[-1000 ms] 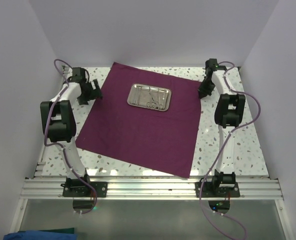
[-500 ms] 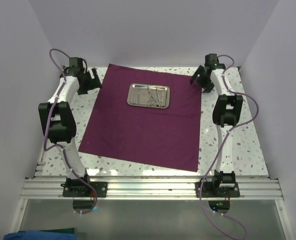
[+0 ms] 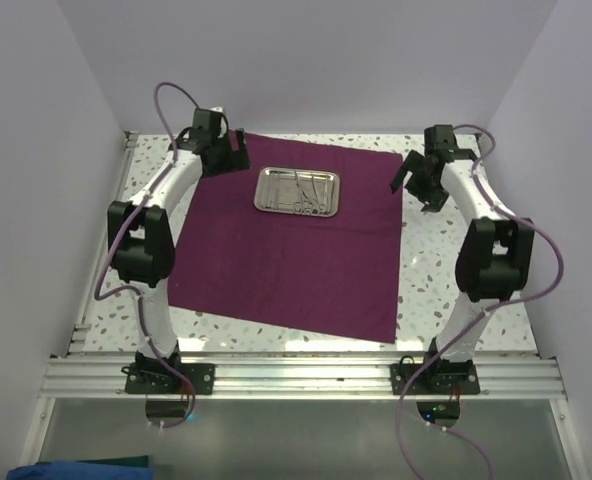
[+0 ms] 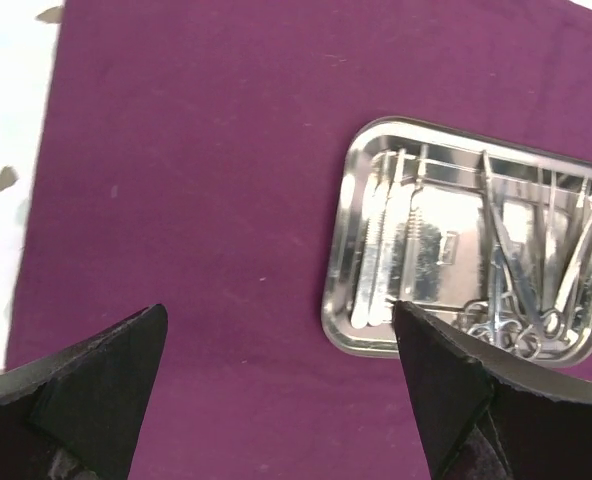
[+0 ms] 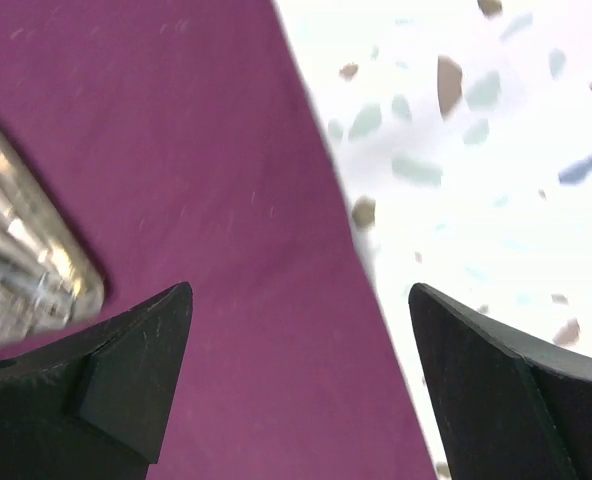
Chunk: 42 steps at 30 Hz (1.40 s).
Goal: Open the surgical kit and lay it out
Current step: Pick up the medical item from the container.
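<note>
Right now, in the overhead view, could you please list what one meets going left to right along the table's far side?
left gripper → steel tray → right gripper

Pale plain walls (image 3: 306,60) closed in three sides. White speckled table (image 3: 481,300), aluminium rail (image 3: 296,378) ran along its near edge. Grey surface (image 3: 306,440) below that, blue fabric (image 3: 76,468) at bottom-left corner.

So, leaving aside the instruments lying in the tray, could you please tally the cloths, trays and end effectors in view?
purple cloth wrap: 1
steel tray: 1
end effectors: 2, the left end effector and the right end effector, both open
total: 4
</note>
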Each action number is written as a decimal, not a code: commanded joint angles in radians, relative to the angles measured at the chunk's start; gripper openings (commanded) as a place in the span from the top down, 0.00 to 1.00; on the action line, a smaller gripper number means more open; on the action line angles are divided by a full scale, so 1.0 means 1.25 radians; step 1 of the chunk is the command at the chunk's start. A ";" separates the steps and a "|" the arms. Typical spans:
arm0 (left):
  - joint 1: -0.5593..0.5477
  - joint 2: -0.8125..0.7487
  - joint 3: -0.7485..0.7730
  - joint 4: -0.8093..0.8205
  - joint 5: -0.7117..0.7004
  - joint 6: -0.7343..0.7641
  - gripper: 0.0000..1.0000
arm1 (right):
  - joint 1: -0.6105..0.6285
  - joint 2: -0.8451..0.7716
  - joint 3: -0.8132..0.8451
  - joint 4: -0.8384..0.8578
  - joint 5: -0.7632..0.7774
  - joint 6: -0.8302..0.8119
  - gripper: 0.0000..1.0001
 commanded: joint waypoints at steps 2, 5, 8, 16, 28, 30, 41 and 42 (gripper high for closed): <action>-0.035 0.081 0.169 0.014 0.008 0.017 0.00 | 0.038 -0.168 -0.123 0.052 -0.004 -0.012 0.07; -0.044 0.180 0.296 -0.042 0.003 -0.015 0.01 | 0.049 -0.242 -0.185 0.040 -0.009 -0.018 0.07; -0.052 0.247 0.366 -0.046 0.004 -0.026 0.05 | 0.053 -0.324 -0.237 0.025 -0.012 -0.022 0.07; -0.091 0.322 0.416 0.030 0.021 -0.030 0.17 | 0.053 -0.503 -0.335 -0.018 0.007 -0.037 0.07; -0.169 0.386 0.457 0.064 -0.028 -0.026 0.40 | 0.053 -0.664 -0.419 -0.096 0.045 -0.022 0.07; -0.174 0.397 0.461 0.051 -0.051 -0.024 0.48 | 0.053 -0.673 -0.419 -0.109 0.046 -0.021 0.07; -0.175 0.400 0.436 0.065 -0.147 -0.021 0.50 | 0.053 -0.707 -0.432 -0.172 0.057 -0.044 0.07; -0.175 0.401 0.432 0.069 -0.145 -0.018 0.50 | 0.054 -0.711 -0.433 -0.175 0.060 -0.045 0.07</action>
